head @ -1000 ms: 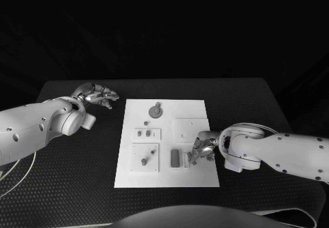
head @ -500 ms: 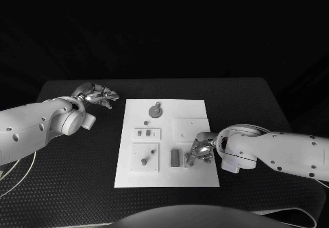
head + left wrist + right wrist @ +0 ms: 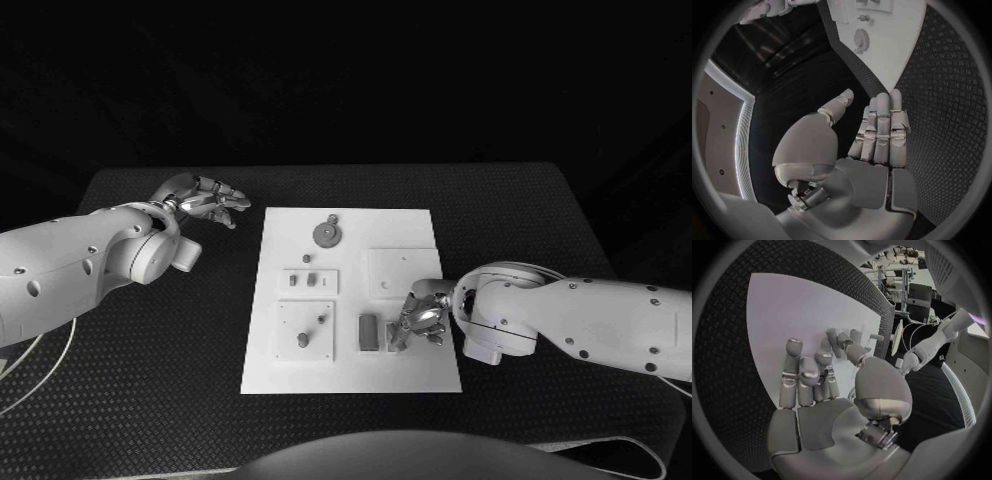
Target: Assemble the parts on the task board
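The white task board [image 3: 411, 225] lies in the middle of the table. It carries a round grey disc [image 3: 327, 235], a small plate with two pegs [image 3: 309, 282], a plate with two pegs [image 3: 304, 332], a dark grey block [image 3: 369, 333] and a pale bar [image 3: 391, 336]. My right hand [image 3: 423, 318] is low over the board's near right part, fingertips at the pale bar. In the right wrist view the right hand [image 3: 823, 385] curls its thumb toward small grey parts [image 3: 842, 337]; a grip is unclear. My left hand [image 3: 202, 200] hovers off the board's far left corner, fingers straight, holding nothing.
The black table [image 3: 548, 230] reaches out on all sides of the board. The left wrist view shows the left hand [image 3: 873, 145] over bare tabletop, with the board [image 3: 886, 45] and its disc [image 3: 861, 37] beyond the fingertips.
My right hand has edged slightly toward the pale bar and the grey block. The left hand has not moved.
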Robot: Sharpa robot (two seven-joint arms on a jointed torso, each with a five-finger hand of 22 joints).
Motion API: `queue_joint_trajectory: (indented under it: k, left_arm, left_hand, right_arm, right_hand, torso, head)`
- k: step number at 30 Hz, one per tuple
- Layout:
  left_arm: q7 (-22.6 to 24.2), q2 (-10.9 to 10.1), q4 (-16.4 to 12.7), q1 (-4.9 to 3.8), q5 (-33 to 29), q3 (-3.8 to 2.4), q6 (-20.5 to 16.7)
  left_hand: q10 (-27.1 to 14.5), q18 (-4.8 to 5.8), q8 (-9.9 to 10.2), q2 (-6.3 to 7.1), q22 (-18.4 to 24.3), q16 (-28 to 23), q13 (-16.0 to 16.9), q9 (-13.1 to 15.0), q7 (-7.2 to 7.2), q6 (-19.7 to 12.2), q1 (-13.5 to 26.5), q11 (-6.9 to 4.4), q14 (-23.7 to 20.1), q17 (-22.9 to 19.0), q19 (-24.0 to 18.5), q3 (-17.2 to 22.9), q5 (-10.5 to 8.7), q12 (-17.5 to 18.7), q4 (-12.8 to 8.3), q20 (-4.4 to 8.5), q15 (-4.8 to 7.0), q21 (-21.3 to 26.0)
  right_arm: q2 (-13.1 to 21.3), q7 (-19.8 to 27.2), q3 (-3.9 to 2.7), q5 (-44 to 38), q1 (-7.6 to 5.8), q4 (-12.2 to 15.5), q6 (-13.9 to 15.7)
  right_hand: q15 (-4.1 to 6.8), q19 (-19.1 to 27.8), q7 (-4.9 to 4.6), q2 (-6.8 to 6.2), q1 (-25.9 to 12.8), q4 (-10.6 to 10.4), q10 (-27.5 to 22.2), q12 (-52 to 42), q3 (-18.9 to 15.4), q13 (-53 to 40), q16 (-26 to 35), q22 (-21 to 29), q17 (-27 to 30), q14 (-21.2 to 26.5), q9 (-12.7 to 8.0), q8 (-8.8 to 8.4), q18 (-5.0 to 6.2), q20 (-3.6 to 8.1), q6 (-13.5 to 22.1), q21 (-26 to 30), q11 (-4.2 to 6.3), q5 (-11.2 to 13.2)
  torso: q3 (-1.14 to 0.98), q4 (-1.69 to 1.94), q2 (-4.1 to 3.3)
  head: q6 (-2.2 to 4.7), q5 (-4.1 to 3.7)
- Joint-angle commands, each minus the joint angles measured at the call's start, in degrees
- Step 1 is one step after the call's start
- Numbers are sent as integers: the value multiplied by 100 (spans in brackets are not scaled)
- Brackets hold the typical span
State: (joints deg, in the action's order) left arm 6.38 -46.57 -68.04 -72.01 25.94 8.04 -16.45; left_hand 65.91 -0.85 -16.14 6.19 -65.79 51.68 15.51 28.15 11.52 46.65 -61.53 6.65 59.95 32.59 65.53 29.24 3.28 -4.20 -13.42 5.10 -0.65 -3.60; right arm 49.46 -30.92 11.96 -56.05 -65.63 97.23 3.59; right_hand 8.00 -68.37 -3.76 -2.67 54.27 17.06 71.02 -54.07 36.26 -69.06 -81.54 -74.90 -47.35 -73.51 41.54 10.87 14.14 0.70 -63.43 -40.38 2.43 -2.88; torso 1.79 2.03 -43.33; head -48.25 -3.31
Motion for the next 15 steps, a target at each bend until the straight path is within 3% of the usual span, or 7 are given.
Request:
queue_joint_trajectory:
  k: [1, 7, 15]
  left_arm:
    - [27, 15, -15, -4, -1, -3, 55]
    - [20, 1, -10, -4, -1, -3, 51]
    - [13, 10, -13, -4, 5, -3, 57]
  left_hand:
    - [-48, -113, -27, 22, 3, -19, 5, -5, -11, -39, 37, 9, 17, 8, -6, -3, -28, 20, 29, 5, 17, -39]
    - [-49, -112, -27, 21, 3, -19, 5, -6, -10, -39, 39, 9, 17, 8, -6, -3, -27, 21, 32, 5, 17, -39]
    - [-49, -112, -27, 21, 3, -19, 6, -6, -10, -39, 42, 9, 17, 8, -6, -4, -27, 21, 36, 5, 17, -39]
  right_arm:
    - [-29, 24, 6, -37, 12, -16, 119]
    - [-28, 31, 6, 5, 13, -39, 182]
    - [-68, 57, 6, 86, 14, -45, 12]
  right_hand:
    - [32, -25, -12, 177, 152, -25, 6, -18, 16, -8, -25, -117, -4, -1, -12, 13, 86, 12, -12, -29, 3, -5]
    - [30, -34, -14, 191, 46, -34, 9, -15, 2, -6, -22, -111, -1, -4, -20, 15, 86, 6, -16, -25, 0, -5]
    - [26, -72, -18, 183, -372, -106, 22, -5, 4, 6, -9, -97, 13, -18, -57, 14, 86, 4, -44, -1, -4, -4]
  torso:
    - [0, 1, -2]
    - [0, 3, -1]
    - [5, 0, 0]
  head:
    - [4, -3]
    - [6, -4]
    - [1, 1]
